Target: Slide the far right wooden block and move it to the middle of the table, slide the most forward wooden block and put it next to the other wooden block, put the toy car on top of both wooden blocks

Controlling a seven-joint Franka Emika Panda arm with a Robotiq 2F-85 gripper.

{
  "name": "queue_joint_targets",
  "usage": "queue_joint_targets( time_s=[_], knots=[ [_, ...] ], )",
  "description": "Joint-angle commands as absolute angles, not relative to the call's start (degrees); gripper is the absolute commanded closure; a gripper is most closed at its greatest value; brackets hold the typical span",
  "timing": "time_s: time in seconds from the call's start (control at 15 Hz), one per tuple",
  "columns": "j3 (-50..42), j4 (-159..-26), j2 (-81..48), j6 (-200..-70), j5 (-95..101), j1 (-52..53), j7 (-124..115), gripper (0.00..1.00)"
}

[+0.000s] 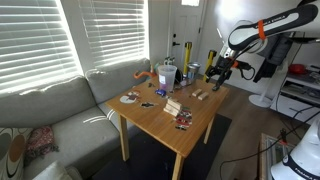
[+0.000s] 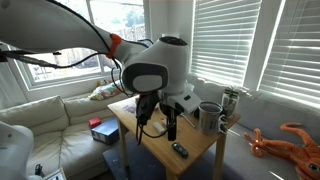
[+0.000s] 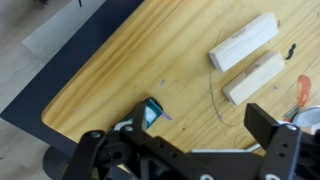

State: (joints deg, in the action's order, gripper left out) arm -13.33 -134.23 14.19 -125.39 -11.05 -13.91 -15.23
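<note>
This is a living room in a home. A long grey sofa point(image 1: 50, 105) runs under wide windows covered by white slatted blinds point(image 1: 100, 35), with a patterned cushion point(image 1: 40, 140) at its near end. A small honey-coloured wooden table point(image 1: 160, 122) on slim legs stands on a dark rug point(image 1: 215, 150) beside it. In an exterior view a pale door point(image 1: 186, 20) closes off the back of the room. An orange plush octopus point(image 2: 290, 140) lies on the sofa below more blinds point(image 2: 260, 45), and a bare window point(image 2: 100, 28) looks onto trees outdoors.
</note>
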Motion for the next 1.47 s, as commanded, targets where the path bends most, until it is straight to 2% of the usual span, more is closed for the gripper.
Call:
queue_joint_targets(
  time_s=[0.0,0.4,0.47,0.6,0.67,1.27,1.4],
  knots=[
    [-13.6,-132.1,12.6,-123.0,-10.2,-15.8,-19.6,0.0],
    [-14.5,-129.9,8.2,-122.7,-11.0,-17.0,-22.4,0.0],
    [-14.7,-129.4,7.3,-122.5,-11.4,-17.0,-22.6,0.03],
    [-14.9,-128.4,5.8,-121.9,-11.7,-16.9,-23.2,0.28],
    [-15.1,-127.9,5.2,-121.5,-11.9,-16.9,-23.3,0.32],
    [-15.5,-124.9,3.1,-117.9,-11.1,-16.5,-21.8,0.96],
    [-15.0,-125.9,4.8,-118.7,-9.2,-16.0,-20.4,0.93]
  ],
)
